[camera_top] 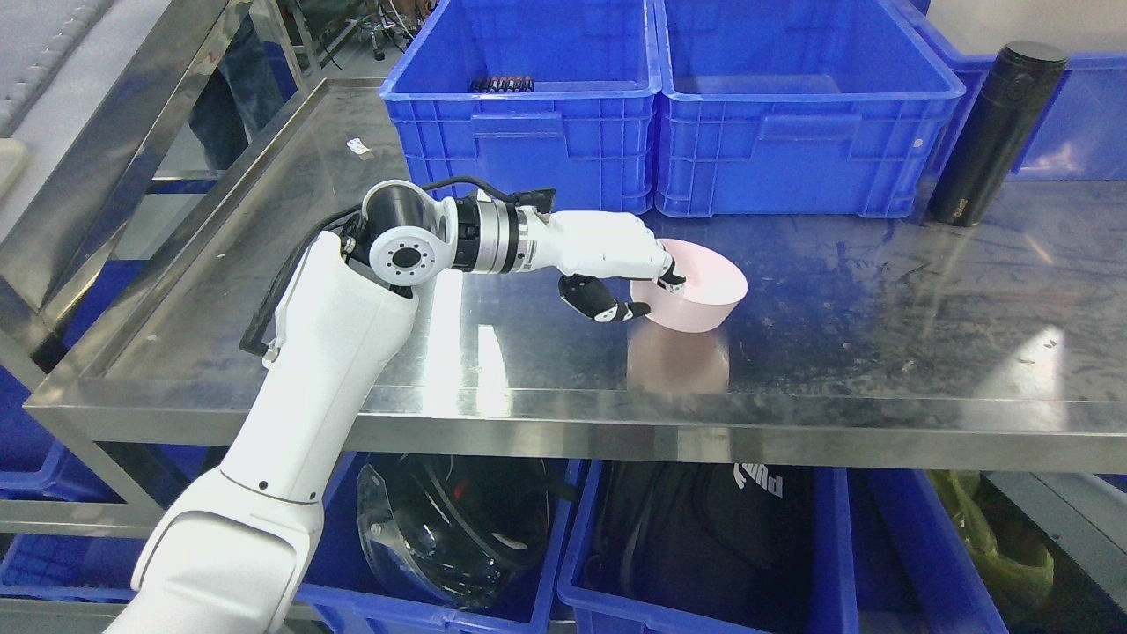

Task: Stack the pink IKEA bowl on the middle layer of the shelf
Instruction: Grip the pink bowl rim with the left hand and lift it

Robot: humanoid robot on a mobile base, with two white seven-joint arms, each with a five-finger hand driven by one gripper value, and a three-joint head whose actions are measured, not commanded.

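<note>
I see left hand (647,286) pinching rim of pink bowl (700,295), bowl tilted above steel shelf (880,352). No second bowl seen. Stacking not done yet, I think.

At mid-frame, the left hand (629,282) grips the near rim of a pink bowl (704,295), tilted above the steel shelf (836,352). Two blue bins (669,114) stand behind; a black flask (995,132) leans upper right.

The left hand (616,264) covers the bowl's (704,295) near-left rim. The lower bins (607,563) are cut off by the bottom edge, their dark contents unclear.
</note>
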